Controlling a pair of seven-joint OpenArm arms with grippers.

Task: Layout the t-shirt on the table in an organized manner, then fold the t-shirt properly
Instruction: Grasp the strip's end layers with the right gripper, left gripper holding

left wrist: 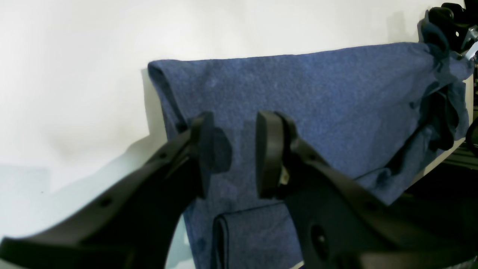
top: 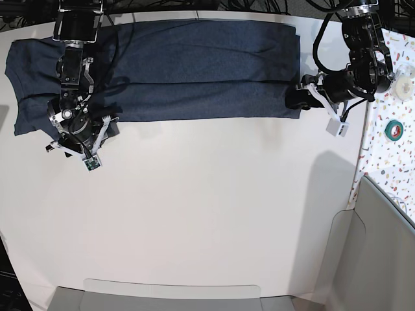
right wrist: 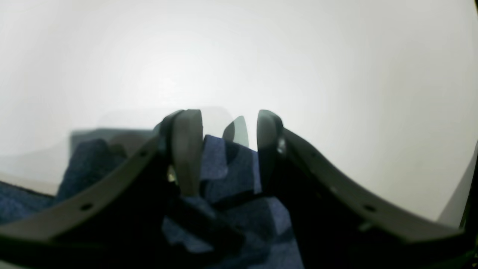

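My left tool (left wrist: pixel 243 155) stands part open well above the t-shirt (left wrist: pixel 306 112), its two dark pads with a clear gap between them and blue cloth showing through that gap; nothing is pinched there that I can see, though the left pad lines up in view with a folded edge of the fabric. Below that tool a small folded flap of the shirt lies against the main panel, and beyond it the cloth runs out as one long smooth band to its far end, where the fabric is bunched and dark. My right tool (right wrist: pixel 229 149) is also part open, and here a crumpled lump of the t-shirt (right wrist: pixel 239 175) rises between the pads; the cloth touches the left pad, but I cannot tell whether the pads truly clamp it or merely straddle it. Past that tool there is only the bare white counter (right wrist: pixel 298 74), blurred. From above, the t-shirt (top: pixel 194 71) lies folded lengthwise into a long strip along the far edge of the counter (top: pixel 214 207), with my right tool (top: pixel 97 139) at the sleeve end and my left tool (top: pixel 295 98) at the opposite short edge, well apart. Off to the side past my left arm runs a speckled strip (top: pixel 389 129) carrying a green roll of tape (top: pixel 393 129).
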